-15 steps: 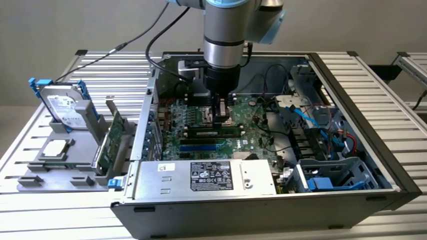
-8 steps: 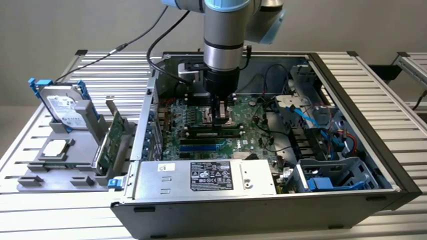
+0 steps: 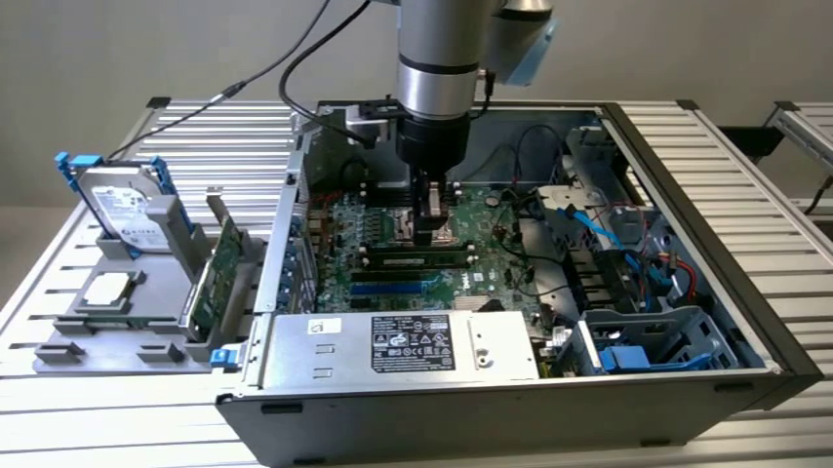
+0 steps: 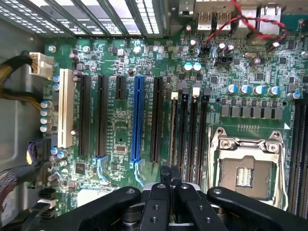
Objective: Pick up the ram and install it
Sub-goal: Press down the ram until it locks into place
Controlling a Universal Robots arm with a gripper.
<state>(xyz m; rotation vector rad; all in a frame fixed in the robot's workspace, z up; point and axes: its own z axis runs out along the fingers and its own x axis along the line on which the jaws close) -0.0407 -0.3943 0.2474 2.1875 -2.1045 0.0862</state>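
The ram [image 3: 416,259] stands on edge in a black slot of the motherboard [image 3: 390,224], inside the open computer case. It is a thin green stick with dark chips. In the wrist view the ram [image 4: 172,130] shows edge-on as a narrow strip in the slot beside the CPU socket [image 4: 245,168]. My gripper [image 3: 436,226] points straight down into the case, just above the board near the ram. The gripper [image 4: 169,175] is shut, with its black fingers pressed together near the middle of the stick. I see nothing held between them.
A grey power supply [image 3: 404,346] fills the case's near side, and blue cables [image 3: 599,229] and drive cages lie on the exterior view's right. Outside the case, on the exterior view's left, a tray holds a hard drive [image 3: 124,210] and a green expansion card [image 3: 215,273]. Several expansion slots, one blue [image 4: 137,120], flank the ram.
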